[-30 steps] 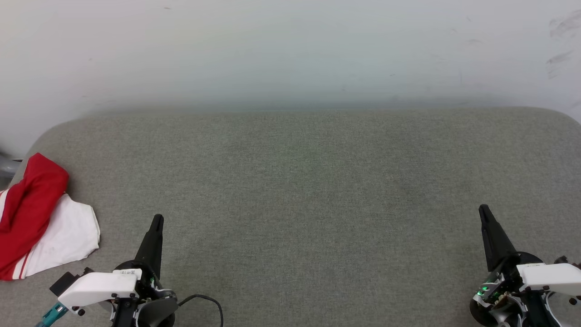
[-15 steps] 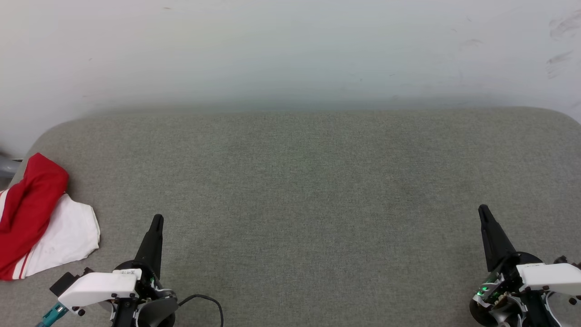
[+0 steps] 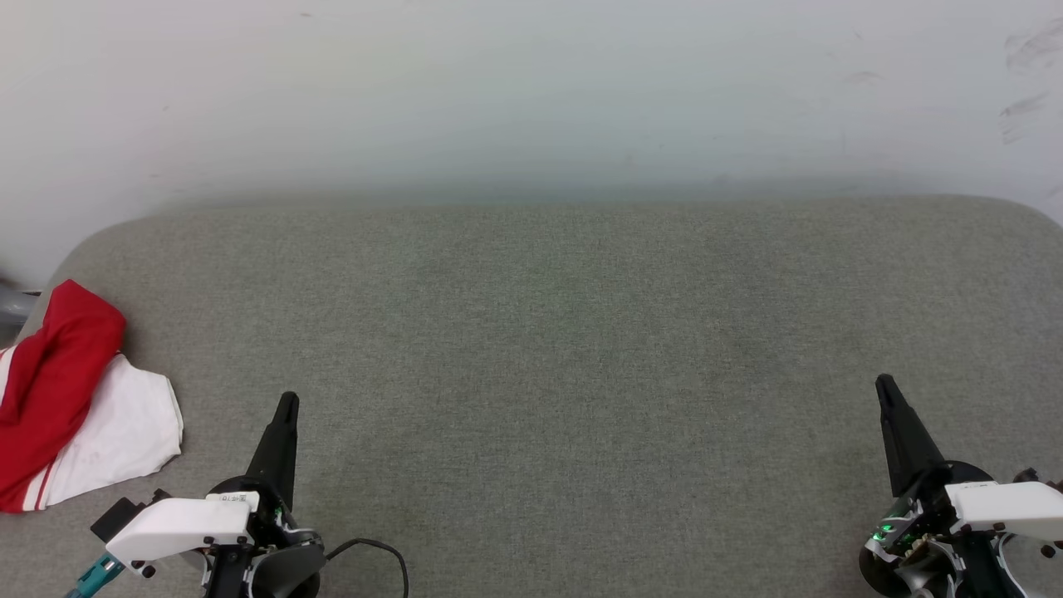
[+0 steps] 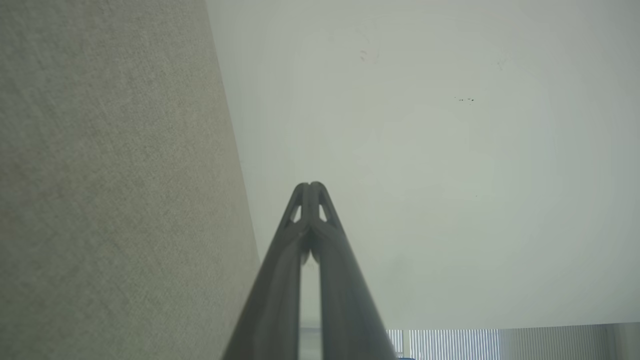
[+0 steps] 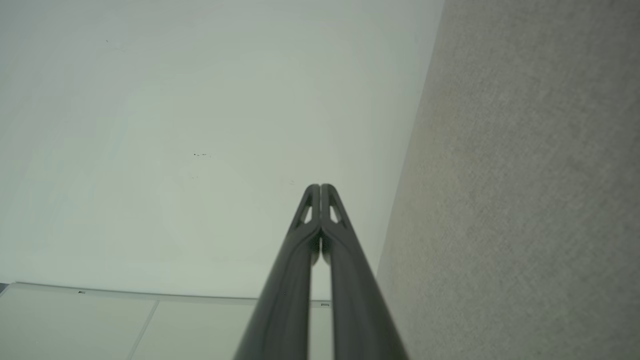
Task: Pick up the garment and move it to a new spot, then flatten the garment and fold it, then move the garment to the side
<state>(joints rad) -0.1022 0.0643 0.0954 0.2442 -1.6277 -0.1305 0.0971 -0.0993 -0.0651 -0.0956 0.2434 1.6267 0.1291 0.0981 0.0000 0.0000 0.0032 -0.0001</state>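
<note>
I am watching the garment (image 3: 62, 407) lying crumpled at the grey cushion's (image 3: 548, 349) far-left edge, while my left gripper (image 3: 287, 401) and right gripper (image 3: 884, 383) are hovering nearby, fingers pressed together, gripping nothing.

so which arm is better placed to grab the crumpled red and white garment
Left, probably. The crumpled red and white garment lies at the left edge of the grey fabric surface, near the left gripper; the right gripper sits far across. Both are shut, so it must open first.
</note>
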